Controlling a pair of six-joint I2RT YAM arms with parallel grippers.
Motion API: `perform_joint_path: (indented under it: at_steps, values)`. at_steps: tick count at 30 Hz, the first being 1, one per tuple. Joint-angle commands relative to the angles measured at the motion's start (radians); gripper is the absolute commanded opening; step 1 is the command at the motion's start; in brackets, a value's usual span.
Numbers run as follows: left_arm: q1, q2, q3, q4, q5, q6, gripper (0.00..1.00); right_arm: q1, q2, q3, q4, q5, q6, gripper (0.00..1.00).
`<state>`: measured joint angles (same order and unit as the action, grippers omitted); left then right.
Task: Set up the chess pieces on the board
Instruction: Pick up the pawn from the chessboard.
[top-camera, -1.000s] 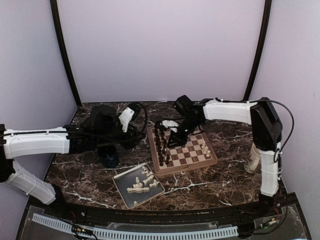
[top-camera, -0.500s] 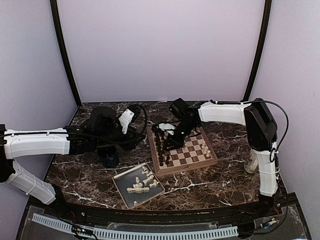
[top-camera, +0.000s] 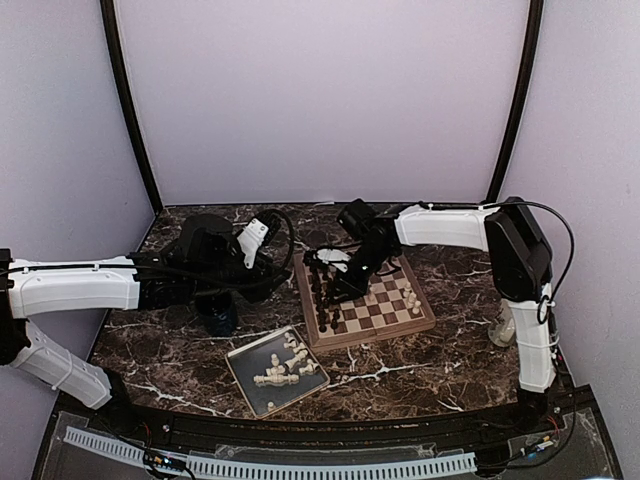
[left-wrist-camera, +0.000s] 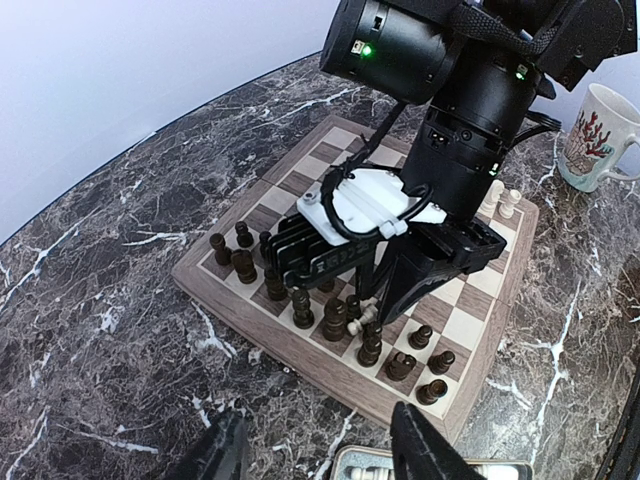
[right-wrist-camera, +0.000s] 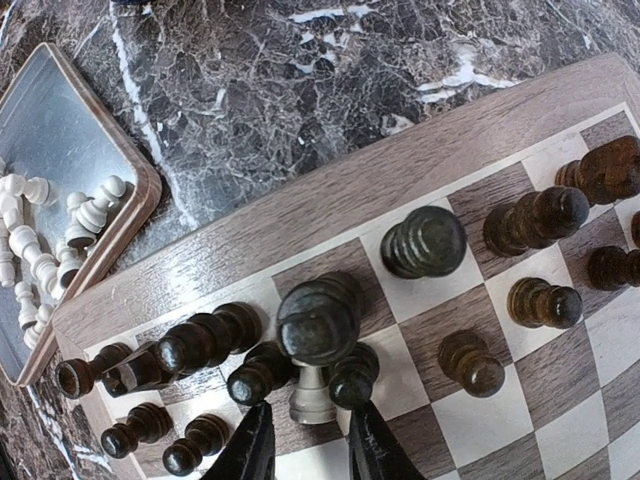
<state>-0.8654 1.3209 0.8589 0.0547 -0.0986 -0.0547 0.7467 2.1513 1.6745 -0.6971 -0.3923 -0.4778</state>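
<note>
- one white piece (right-wrist-camera: 312, 392) stands among dark pieces (right-wrist-camera: 424, 240) on the board (right-wrist-camera: 330, 215); my right gripper (right-wrist-camera: 310, 445) straddles it about a quarter open, no clear pinch.
- left gripper (left-wrist-camera: 320, 432) hangs wide open, empty.
- next, i think: close, lift straight, avoid neighbours; more white pieces (right-wrist-camera: 90, 210) wait in the tray (right-wrist-camera: 60, 110).

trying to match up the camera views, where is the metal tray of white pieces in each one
top external: the tray sits low centre, off the board's near left corner.
left wrist: only a strip of its rim shows at the bottom edge.
right wrist: far left, beside the board's border.
shared landmark: the dark pieces lined along the board side closest to the tray.
</note>
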Motion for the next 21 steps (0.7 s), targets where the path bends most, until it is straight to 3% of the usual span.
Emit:
perform_joint_path:
  at_steps: [1, 6, 13, 21]
  values:
    - [0.008, -0.028, -0.015, 0.014, -0.006, -0.009, 0.51, 0.011, 0.026, 0.024, -0.005, 0.001, -0.003, 0.27]
    - [0.008, -0.028, -0.018, 0.014, -0.007, -0.009, 0.51, 0.011, 0.03, 0.025, -0.007, 0.004, -0.005, 0.25]
    - [0.008, -0.026, -0.017, 0.016, -0.004, -0.011, 0.51, 0.01, 0.009, 0.004, -0.018, 0.024, -0.018, 0.12]
    - [0.007, -0.022, -0.017, 0.022, -0.001, -0.01, 0.51, -0.001, -0.065, -0.069, -0.003, 0.065, -0.023, 0.09]
